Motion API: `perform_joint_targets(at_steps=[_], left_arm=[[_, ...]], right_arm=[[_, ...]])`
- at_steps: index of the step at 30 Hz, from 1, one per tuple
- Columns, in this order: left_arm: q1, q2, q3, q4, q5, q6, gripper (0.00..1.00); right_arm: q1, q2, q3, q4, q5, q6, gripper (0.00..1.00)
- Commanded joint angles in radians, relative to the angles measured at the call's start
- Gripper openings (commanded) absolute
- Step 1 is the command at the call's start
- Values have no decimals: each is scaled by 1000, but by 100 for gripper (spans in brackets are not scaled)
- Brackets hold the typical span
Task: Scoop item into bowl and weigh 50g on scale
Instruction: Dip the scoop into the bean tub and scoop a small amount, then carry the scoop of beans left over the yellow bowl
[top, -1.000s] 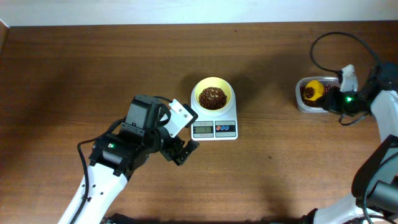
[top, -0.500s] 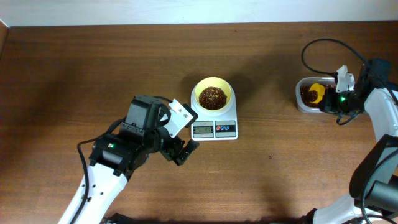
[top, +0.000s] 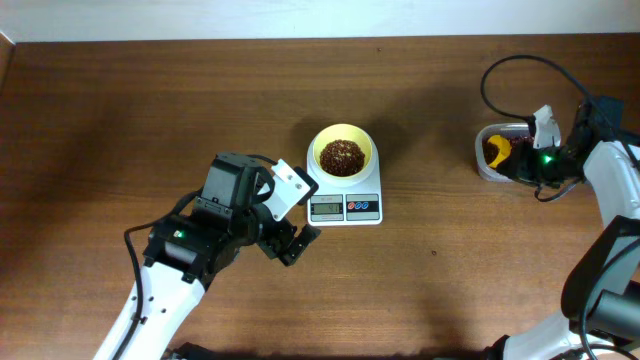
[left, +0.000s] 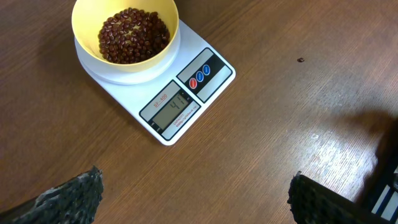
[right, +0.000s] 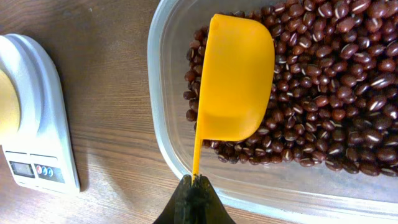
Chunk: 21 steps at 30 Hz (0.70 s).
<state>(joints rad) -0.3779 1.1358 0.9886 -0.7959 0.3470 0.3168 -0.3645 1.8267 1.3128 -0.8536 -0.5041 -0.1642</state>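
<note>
The pale-yellow bowl (top: 342, 152) stands on the white scale (top: 345, 207) at the table's middle and holds a heap of reddish-brown beans (left: 133, 35). The scale's display (left: 173, 110) is lit. My left gripper (left: 193, 186) is open and empty, hovering over bare wood in front of the scale. My right gripper (right: 194, 190) is shut on the handle of a yellow scoop (right: 236, 78). The scoop is turned on its edge over the beans (right: 329, 93) in the clear container (top: 500, 150) at the right.
A black cable (top: 510, 75) loops over the table behind the container. One stray bean (left: 301, 60) lies on the wood to the right of the scale.
My right gripper has moved slightly left over the container and turned the yellow scoop onto its edge. The left arm, bowl and scale have not moved.
</note>
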Motion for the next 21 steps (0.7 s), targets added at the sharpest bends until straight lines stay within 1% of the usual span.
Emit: perform_joint_targets(at_steps=[1,7,18,21], left_arm=[[-2,-12,-6,2,-3,-6,99],[-2,-12,-6,2,-3,-6,99],[-1,-12,-6,2,-3,-6,99],[-1,-12,-6,2,-3,-6,99]], right_arm=[[-35,13,1,-14,-46,-4,4],[-108,12,2,-31,-77,-4,4],[-212,12,2,-29,-356,-16,4],[-228,12,2,-29,-391,-24,4]])
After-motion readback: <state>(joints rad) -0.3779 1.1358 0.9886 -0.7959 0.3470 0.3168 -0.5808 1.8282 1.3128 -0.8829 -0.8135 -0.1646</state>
